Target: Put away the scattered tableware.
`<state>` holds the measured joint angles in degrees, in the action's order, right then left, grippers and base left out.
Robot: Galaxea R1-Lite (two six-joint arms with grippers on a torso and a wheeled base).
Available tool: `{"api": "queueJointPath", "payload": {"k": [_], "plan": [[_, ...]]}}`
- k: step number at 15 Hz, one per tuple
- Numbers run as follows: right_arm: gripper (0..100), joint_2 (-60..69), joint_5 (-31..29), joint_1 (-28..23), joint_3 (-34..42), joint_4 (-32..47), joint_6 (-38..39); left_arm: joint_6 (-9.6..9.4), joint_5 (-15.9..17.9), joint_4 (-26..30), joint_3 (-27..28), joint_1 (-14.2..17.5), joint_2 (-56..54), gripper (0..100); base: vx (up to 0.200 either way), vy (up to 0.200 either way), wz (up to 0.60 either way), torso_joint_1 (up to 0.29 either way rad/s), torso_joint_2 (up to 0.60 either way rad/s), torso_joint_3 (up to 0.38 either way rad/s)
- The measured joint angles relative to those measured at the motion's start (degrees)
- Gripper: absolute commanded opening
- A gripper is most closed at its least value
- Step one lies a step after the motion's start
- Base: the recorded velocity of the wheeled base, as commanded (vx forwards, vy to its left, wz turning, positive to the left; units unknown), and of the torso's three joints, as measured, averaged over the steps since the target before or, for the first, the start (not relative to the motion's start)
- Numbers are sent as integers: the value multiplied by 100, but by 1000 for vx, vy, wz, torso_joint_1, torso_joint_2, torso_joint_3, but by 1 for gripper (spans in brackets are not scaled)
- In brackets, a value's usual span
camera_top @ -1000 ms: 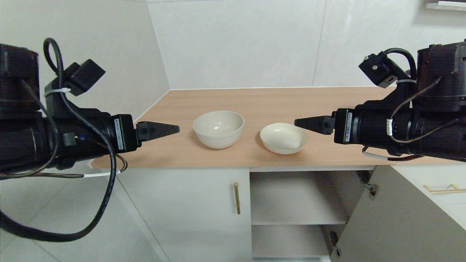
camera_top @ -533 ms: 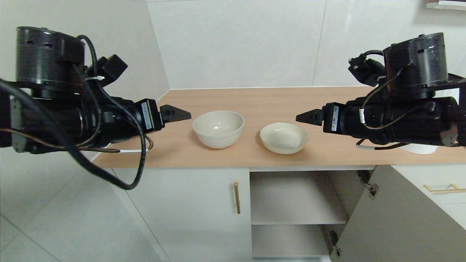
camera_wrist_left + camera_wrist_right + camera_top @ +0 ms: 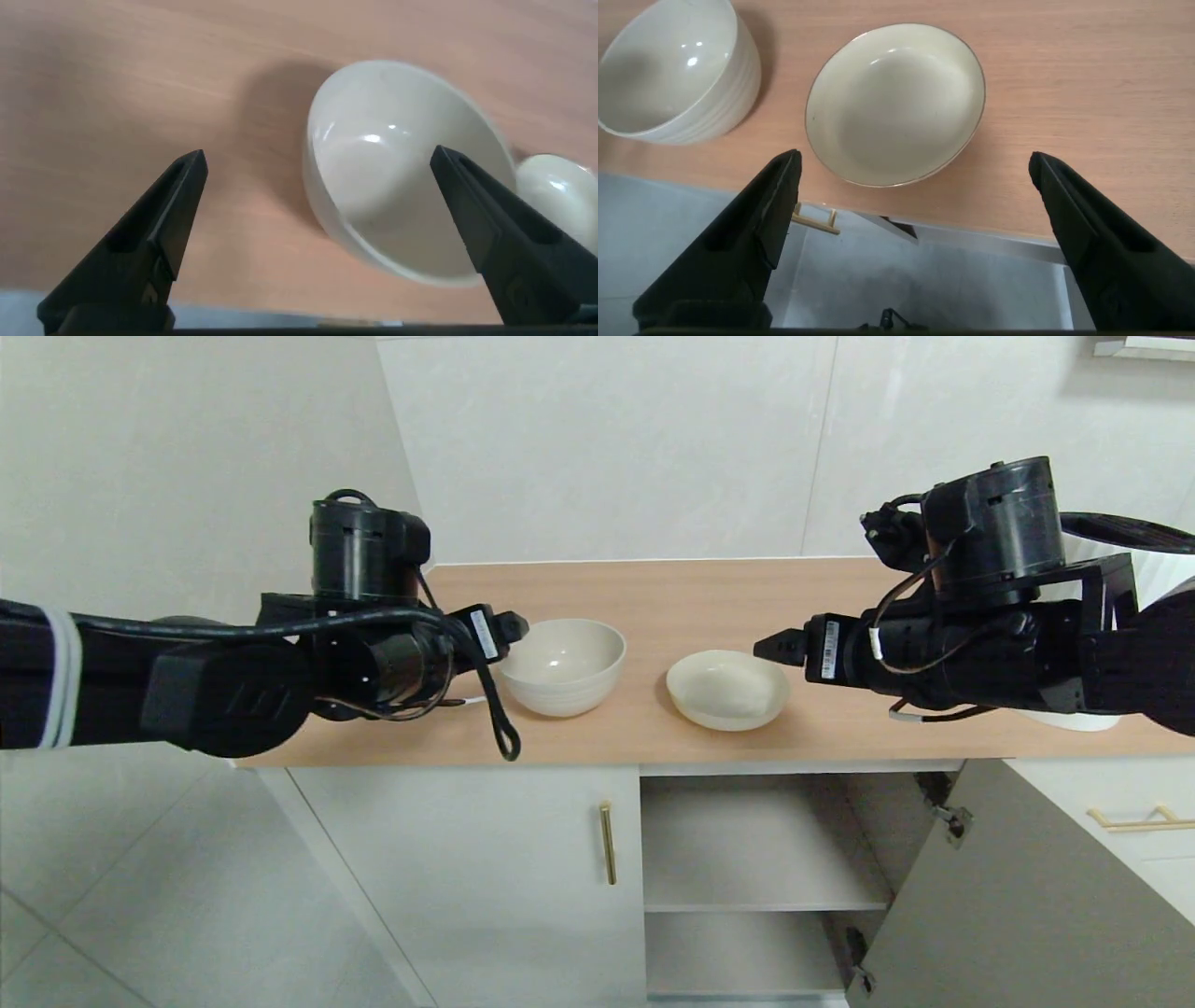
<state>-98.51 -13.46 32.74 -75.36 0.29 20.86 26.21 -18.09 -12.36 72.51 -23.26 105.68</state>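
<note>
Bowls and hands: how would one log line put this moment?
left hand open beside deep bowl | right hand open near shallow bowl | cupboard open

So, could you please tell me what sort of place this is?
Probably a kitchen: a wooden counter against a tiled wall, a deep bowl and a shallow bowl on it, and an open cabinet with shelves below.

Left pincer (image 3: 316, 157) and right pincer (image 3: 913, 161) agape
</note>
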Motion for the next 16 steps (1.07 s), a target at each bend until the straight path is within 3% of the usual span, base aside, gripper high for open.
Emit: {"api": "queueJointPath", "payload": {"k": [7, 8, 16], "plan": [[100, 17, -93, 2, 21, -2, 16, 67, 26, -80, 102, -5, 499, 100, 0, 0, 0, 0, 0, 0], [100, 30, -96, 2, 26, -2, 16, 89, 28, -90, 111, -2, 516, 0, 0, 0, 0, 0, 0, 0], [100, 74, -88, 2, 23, 26, 10, 171, 46, -68, 113, -5, 416, 0, 0, 0, 0, 0, 0, 0]]}}
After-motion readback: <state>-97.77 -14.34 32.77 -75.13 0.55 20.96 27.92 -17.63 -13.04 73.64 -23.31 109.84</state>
